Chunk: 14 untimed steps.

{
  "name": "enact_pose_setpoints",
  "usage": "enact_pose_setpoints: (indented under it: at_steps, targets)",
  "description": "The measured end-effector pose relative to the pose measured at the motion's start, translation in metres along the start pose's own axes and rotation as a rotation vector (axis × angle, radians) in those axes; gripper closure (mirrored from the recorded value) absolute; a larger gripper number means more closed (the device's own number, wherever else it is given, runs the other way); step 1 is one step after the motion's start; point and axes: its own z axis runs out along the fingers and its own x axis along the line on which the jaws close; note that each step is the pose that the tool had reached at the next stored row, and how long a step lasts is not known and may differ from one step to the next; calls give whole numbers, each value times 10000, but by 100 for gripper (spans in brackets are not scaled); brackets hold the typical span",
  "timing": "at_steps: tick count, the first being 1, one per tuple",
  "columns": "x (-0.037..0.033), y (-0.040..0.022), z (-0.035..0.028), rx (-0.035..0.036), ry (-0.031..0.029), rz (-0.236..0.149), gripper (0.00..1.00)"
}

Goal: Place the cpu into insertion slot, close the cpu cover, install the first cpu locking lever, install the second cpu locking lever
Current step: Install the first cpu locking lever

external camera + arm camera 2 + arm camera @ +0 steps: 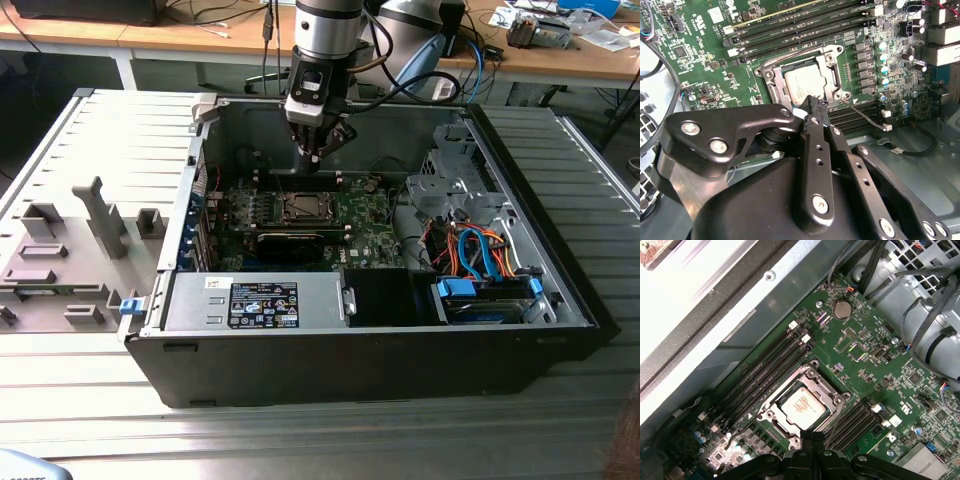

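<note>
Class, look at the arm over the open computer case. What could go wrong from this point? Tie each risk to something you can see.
The black gripper hovers close over the small silvery square cpu seated in its metal-rimmed insertion slot; a slip could scrape the chip or the green circuit board. The thin wire lever juts out beside the slot, near the gripper, and might snag or spring.
</note>
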Motion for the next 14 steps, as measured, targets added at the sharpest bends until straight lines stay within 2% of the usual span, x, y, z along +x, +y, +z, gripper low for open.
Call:
enact_pose_setpoints:
  at_steps: [14]
  targets:
    - [0, 0, 0, -1, -5, -75, 89]
